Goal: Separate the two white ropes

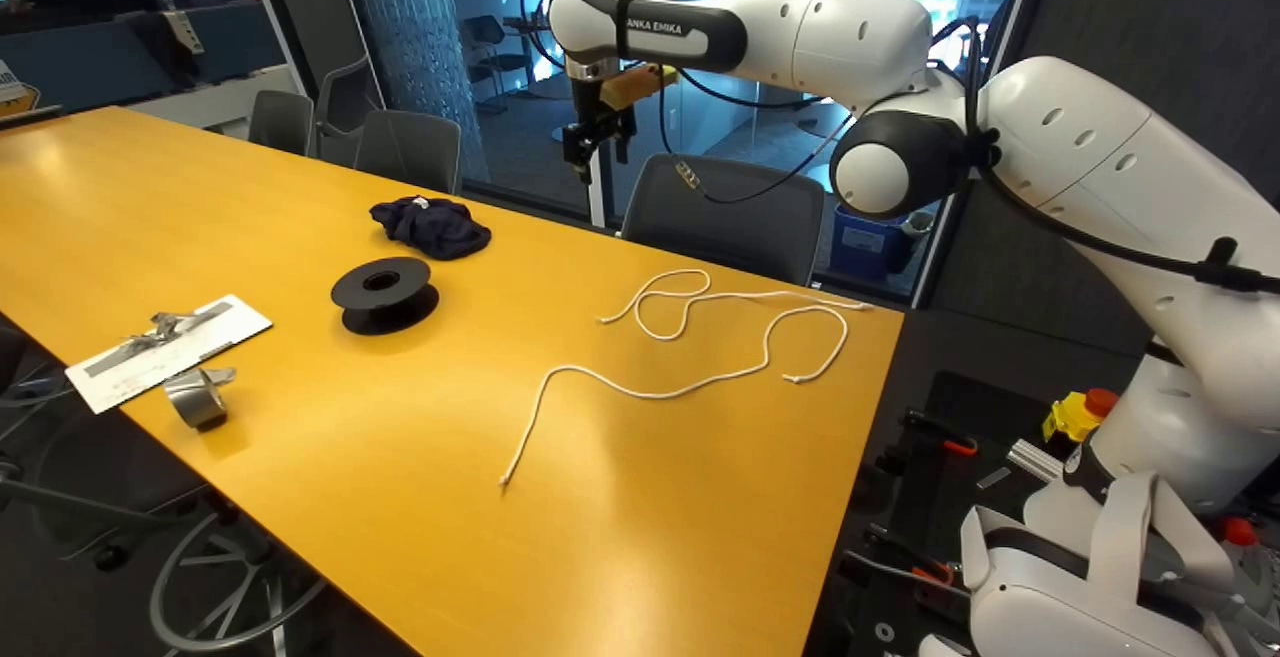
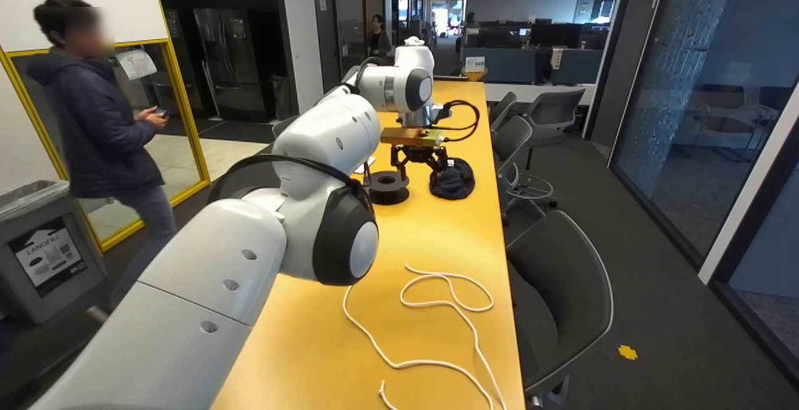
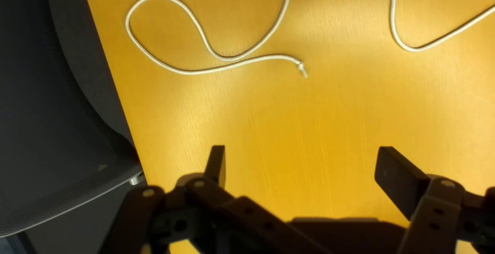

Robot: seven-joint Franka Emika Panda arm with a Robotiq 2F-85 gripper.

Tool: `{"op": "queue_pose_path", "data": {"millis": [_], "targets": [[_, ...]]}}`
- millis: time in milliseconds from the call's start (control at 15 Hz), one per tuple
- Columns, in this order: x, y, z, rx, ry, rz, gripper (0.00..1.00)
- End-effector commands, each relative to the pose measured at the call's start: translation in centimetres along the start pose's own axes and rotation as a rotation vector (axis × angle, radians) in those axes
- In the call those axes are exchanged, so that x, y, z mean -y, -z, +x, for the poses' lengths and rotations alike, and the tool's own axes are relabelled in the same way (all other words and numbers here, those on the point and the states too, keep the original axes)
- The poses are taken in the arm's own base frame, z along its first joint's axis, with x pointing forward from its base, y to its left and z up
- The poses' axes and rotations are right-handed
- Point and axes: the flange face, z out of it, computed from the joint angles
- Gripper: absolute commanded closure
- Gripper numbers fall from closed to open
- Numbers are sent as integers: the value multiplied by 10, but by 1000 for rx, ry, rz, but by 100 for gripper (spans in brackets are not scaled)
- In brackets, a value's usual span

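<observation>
Hand [image 3: 302, 161] spread wide, empty, both white ropes [image 3: 189, 72] cut off at wrist view's edges

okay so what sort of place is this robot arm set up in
Most likely an office, perhaps a shared meeting area: chairs stand along a long yellow table, a glass wall runs beside it, and monitors show in the background.

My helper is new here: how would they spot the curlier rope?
Along the yellow table, find the chair nearest the robot. The curlier white rope lies near it. Its curls bunch together; the other rope, farther from the chair, sprawls wider.
</observation>
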Motion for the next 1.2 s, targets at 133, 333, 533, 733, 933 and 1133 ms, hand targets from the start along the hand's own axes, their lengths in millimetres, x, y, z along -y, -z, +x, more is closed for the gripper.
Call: {"op": "queue_pose_path", "data": {"millis": [133,333,533,733,933,1133], "targets": [[53,26,-10,24,-17,7,0],[82,33,-17,51,-23,6,0],[108,36,-25,77,-11,0,0],[132,40,-31,95,-3,-3,0],[129,23,-25,90,16,-5,0],[125,18,-24,99,11,-6,0]]}}
